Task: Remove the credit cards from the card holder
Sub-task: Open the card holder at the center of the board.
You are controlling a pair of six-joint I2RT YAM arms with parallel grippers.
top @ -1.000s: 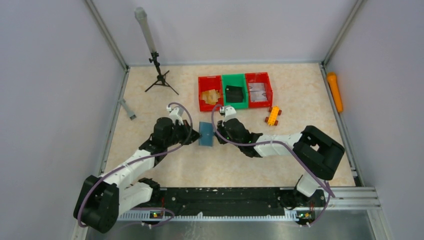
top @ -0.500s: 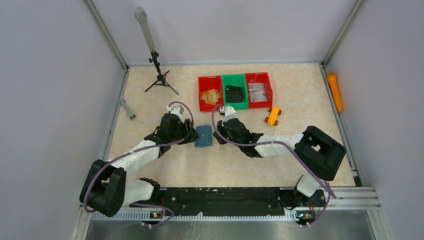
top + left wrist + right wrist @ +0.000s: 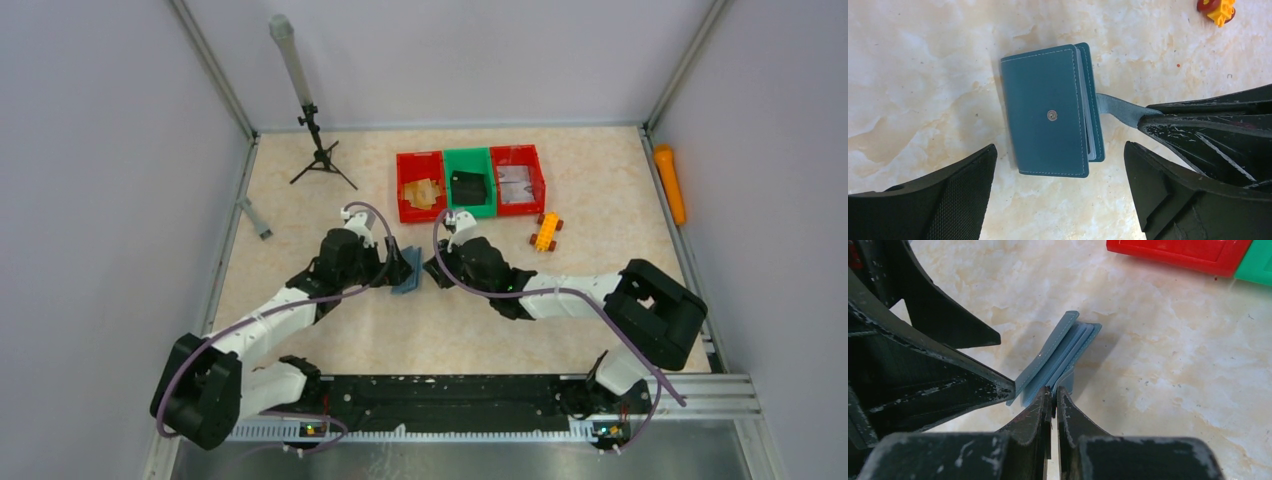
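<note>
**Mia:** What could go wrong here?

**Tom:** Start on the left. The left end effector (image 3: 1060, 150) is wide open. It has its fingertips just short of the card holder (image 3: 1048, 110) and touches nothing. If it shuts now, I think it would close short of the holder and grip nothing.

**Mia:** And the holder itself?

**Tom:** It sits on the bench (image 3: 600, 200), on the arms' side of the green bin (image 3: 468, 181) and a bit left of it. The right wrist camera shows it tipped up on one edge with its leaves fanned apart. Only its tab is held, so it could flop over or slide.

**Mia:** What about the right side?

**Tom:** The right end effector (image 3: 1053, 390) is also on the arms' side of the green bin. It is squeezed shut on the closure tab (image 3: 1115, 107), which looks thin and floppy. A hard pull may drag the holder along the bench, or the tab may slip out.

**Mia:** Can you see any cards?

**Tom:** No card edge shows clearly, so I cannot tell how many are inside.

**Mia:** So where is the holder next to those two?

**Tom:** Right between them. It is just in front of the left one's open fingertips, and only its tab touches the right one.
</note>
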